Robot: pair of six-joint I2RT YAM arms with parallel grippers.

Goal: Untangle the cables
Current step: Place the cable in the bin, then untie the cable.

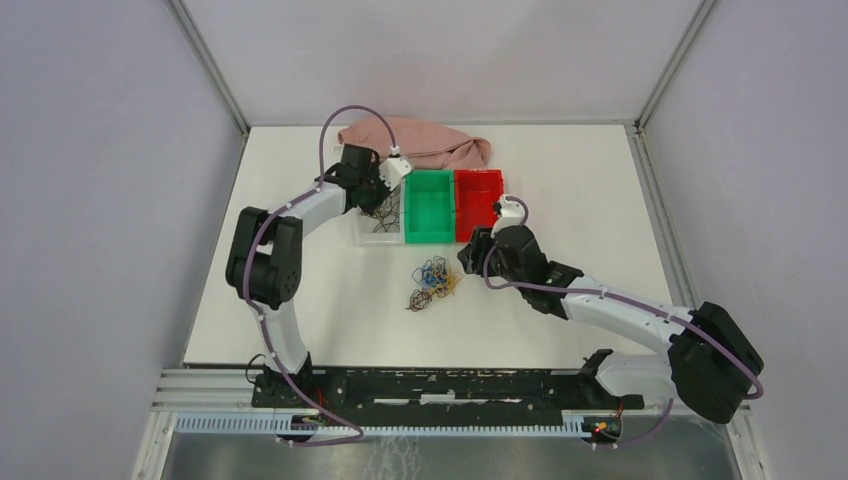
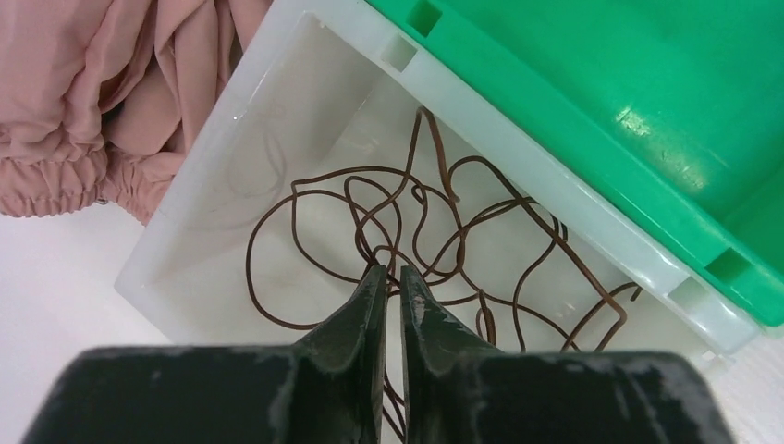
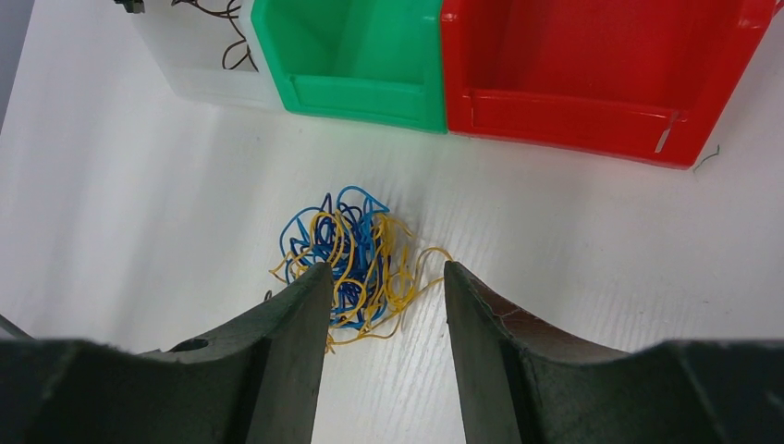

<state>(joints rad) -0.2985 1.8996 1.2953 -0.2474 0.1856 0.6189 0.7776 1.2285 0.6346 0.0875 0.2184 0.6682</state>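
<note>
The cables are split in two lots. A curly blue and yellow-orange bundle [image 3: 356, 245] lies on the white table [image 1: 300, 300] in front of the bins, with a few dark strands [image 1: 415, 300] beside it. Loose brown wires [image 2: 444, 222] lie in the clear white bin [image 2: 213, 157]. My left gripper [image 2: 393, 270] hangs over those brown wires, its jaws almost together, with no wire seen pinched between them. Just above and near the coloured bundle [image 1: 432, 278], my right gripper [image 3: 386, 268] stands open and holds nothing.
A green bin [image 1: 428, 205] and a red bin [image 1: 478, 203] stand in a row to the right of the white bin [image 1: 380, 228]. A pink cloth [image 1: 415, 140] lies crumpled behind them. A tiny green wire scrap [image 3: 707, 157] lies right of the red bin.
</note>
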